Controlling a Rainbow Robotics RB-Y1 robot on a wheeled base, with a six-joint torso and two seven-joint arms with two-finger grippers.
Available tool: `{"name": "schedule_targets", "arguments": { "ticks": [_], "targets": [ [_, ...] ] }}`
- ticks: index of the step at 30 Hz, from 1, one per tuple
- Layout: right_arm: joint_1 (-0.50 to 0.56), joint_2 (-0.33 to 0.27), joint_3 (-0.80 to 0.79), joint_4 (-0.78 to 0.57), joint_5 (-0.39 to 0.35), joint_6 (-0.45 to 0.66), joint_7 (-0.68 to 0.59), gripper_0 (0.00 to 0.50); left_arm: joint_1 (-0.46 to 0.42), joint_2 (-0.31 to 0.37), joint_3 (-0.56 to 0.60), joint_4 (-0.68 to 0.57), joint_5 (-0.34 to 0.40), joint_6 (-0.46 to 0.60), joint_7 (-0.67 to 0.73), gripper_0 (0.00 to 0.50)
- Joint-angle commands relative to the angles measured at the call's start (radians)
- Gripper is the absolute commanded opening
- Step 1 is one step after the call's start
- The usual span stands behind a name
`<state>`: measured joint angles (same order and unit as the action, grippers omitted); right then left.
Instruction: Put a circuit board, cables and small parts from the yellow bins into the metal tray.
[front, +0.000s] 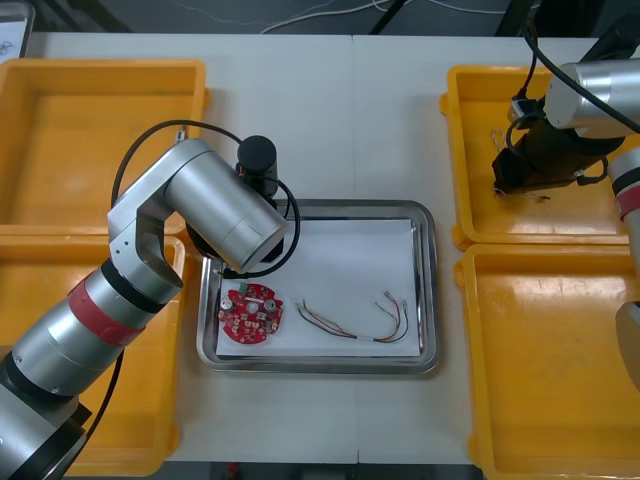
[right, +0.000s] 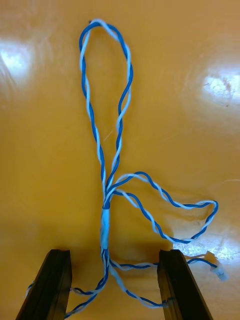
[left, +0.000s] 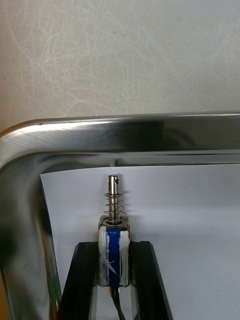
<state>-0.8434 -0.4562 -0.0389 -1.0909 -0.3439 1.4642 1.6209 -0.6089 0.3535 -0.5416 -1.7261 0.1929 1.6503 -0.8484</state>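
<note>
A circuit board (front: 253, 313) and cables (front: 325, 322) are laid in the metal tray (front: 425, 290), a small metal part (left: 115, 200) is pinched over its far left corner by the left hand (left: 115, 247), and a blue and white cable (right: 105, 225), not yet picked from the far right yellow bin (front: 470, 150), is straddled by the spread right hand (right: 114, 257).

The metal tray (left: 125, 135) has a polished, mirror-bright rim, with a matt white paper-like sheet (left: 190, 225) inside. Near the tray's corner, the small metal part (left: 114, 220) shows a bare shiny pin and coil spring, its body banded blue and white. The yellow bin (right: 50, 125) is smooth, glossy plastic with glare patches; the table (left: 120, 50) is matt and finely scratched.
</note>
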Motion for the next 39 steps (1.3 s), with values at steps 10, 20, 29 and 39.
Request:
{"name": "schedule_targets", "arguments": {
  "ticks": [10, 20, 29, 39],
  "targets": [
    [-0.069, 0.025, 0.004, 0.003, 0.023, -0.030, -0.033, 0.500, 0.003, 0.001, 0.039, -0.101, 0.051, 0.063, -0.040, 0.500],
    [-0.069, 0.028, 0.013, 0.077, 0.017, -0.107, -0.032, 0.500, -0.003, 0.036, 0.138, -0.265, 0.138, 0.220, -0.057, 0.500],
    [-0.069, 0.028, 0.013, 0.077, 0.016, -0.079, -0.027, 0.472, -0.019, 0.074, 0.281, -0.375, 0.206, 0.270, -0.063, 0.500],
    [-0.069, 0.013, 0.013, 0.077, 0.011, -0.035, -0.015, 0.472, -0.020, 0.160, 0.381, -0.377, 0.244, 0.270, -0.095, 0.500]
  ]
}}
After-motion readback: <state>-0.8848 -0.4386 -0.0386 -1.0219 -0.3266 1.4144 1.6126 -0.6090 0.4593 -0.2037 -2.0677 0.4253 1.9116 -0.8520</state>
